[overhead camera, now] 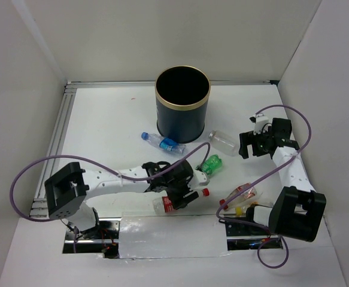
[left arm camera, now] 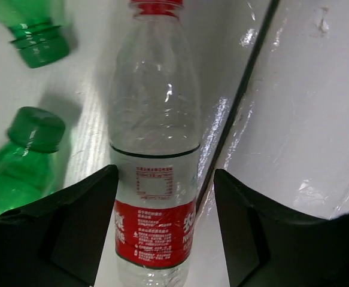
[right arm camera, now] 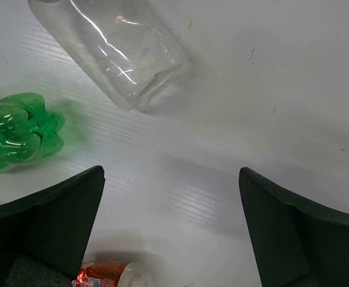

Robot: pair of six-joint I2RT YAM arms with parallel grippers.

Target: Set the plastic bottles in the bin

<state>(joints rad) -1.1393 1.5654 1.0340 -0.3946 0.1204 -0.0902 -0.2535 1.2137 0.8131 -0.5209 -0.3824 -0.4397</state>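
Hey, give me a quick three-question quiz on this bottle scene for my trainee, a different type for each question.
1. True or false: the bin stands upright.
2. Which bottle lies between the left gripper fingers? A green, B red-labelled bottle, C blue-capped.
3. Fill in: the right gripper fingers hold ____.
Key: 1 true; 2 B; 3 nothing.

We see a white table (overhead camera: 102,119) boxed in by a plain white back panel (overhead camera: 162,36), left panel (overhead camera: 18,89) and right panel (overhead camera: 333,89). A metal rail (overhead camera: 57,140) runs along its left edge and a glossy white sheet (overhead camera: 168,236) covers its near edge. Light is even, shadows soft.
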